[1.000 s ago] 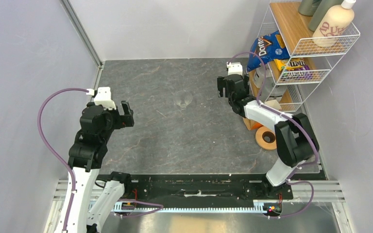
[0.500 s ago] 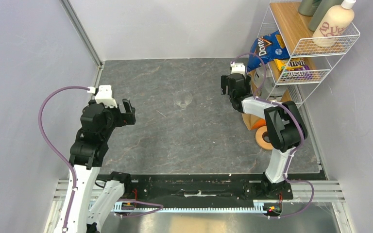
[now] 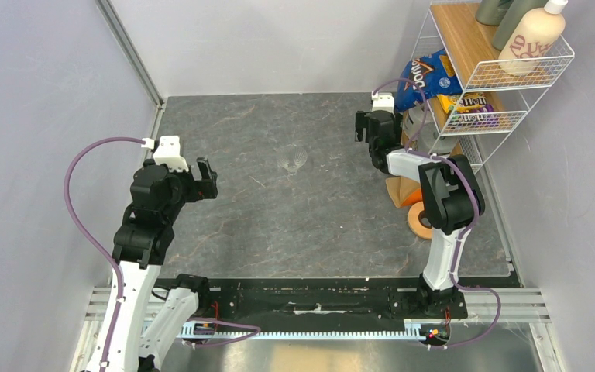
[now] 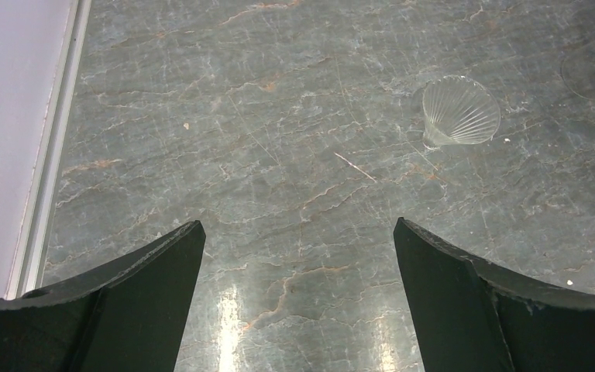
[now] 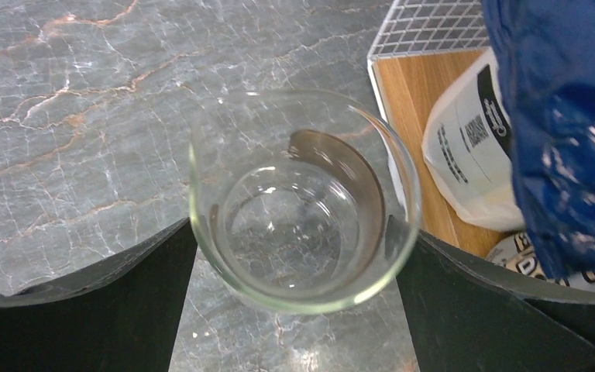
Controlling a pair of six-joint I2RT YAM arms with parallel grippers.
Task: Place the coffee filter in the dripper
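left pincer (image 3: 206, 179) raised, jaws spread wide; right pincer (image 3: 368, 130) extended far forward-right, jaws likewise wide.

One ribbed glass dripper cone (image 3: 294, 159) lies well left of the wire rack (image 3: 511, 74). One clear glass beaker (image 5: 302, 201) stands just beside the rack, and one wooden ring (image 3: 414, 225) near its foot. On the rack are one Doritos bag (image 3: 426, 77), two candy packets (image 3: 472, 105), one cream bottle (image 3: 538, 35) and two grey-green bottles (image 3: 493, 9).
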